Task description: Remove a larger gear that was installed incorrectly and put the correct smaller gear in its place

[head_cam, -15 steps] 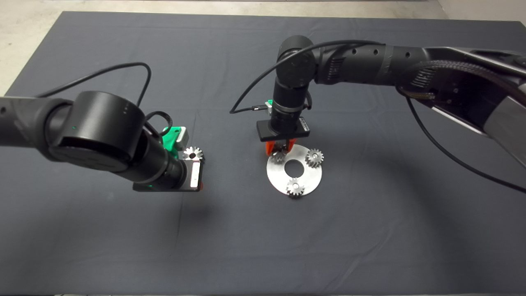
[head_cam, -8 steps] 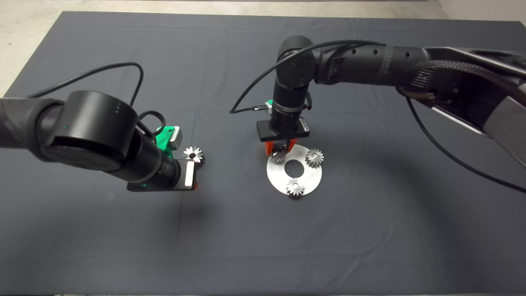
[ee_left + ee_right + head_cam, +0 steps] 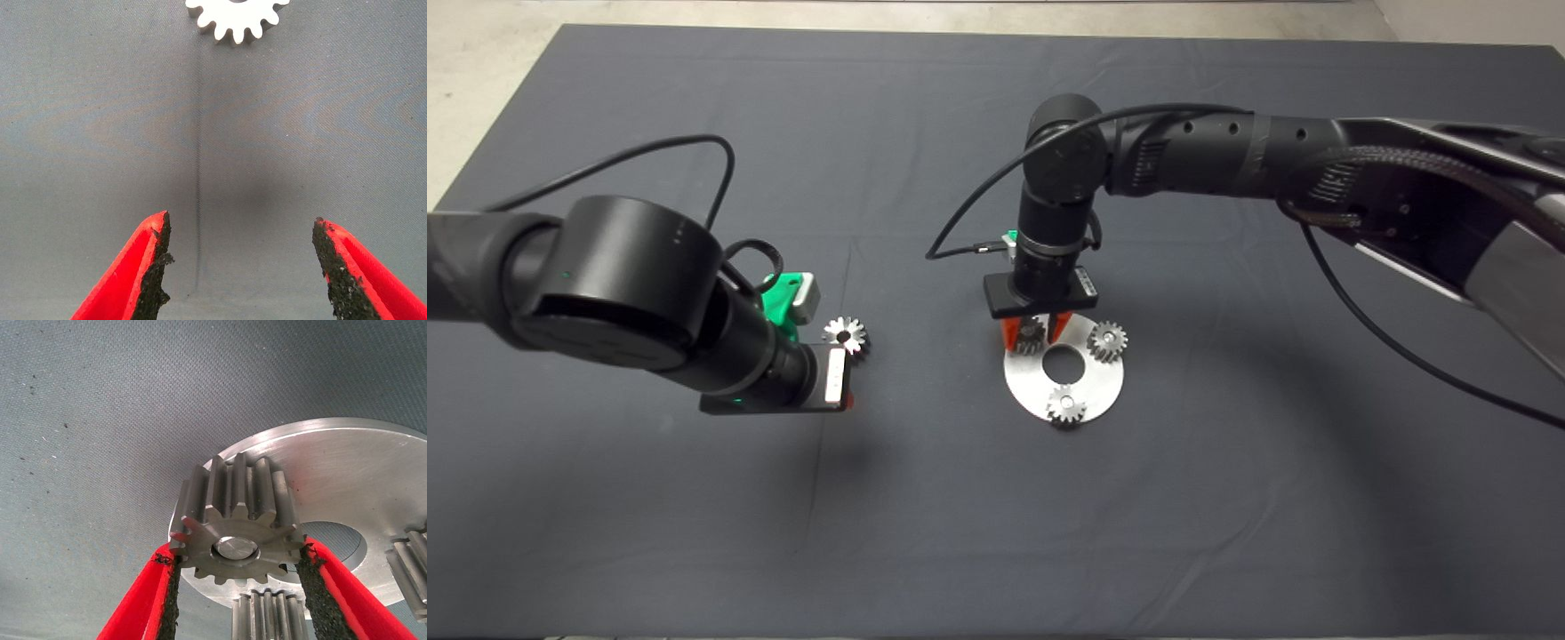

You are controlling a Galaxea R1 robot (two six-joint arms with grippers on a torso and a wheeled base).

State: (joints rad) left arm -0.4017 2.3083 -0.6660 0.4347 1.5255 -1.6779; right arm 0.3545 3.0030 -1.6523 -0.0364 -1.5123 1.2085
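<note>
I see right gripper [image 3: 237, 577] over round steel plate [image 3: 1089, 387], fingers [image 3: 150, 600] clamped on smaller gear [image 3: 237, 527], which sits at plate's rim on a pin. Two other small gears [image 3: 1108, 340] also on plate. My left gripper [image 3: 241, 267] hovers over mat [image 3: 694, 516], fingers apart, empty. Larger gear [image 3: 846, 334] lies flat on mat just beside it, well apart from plate
</note>
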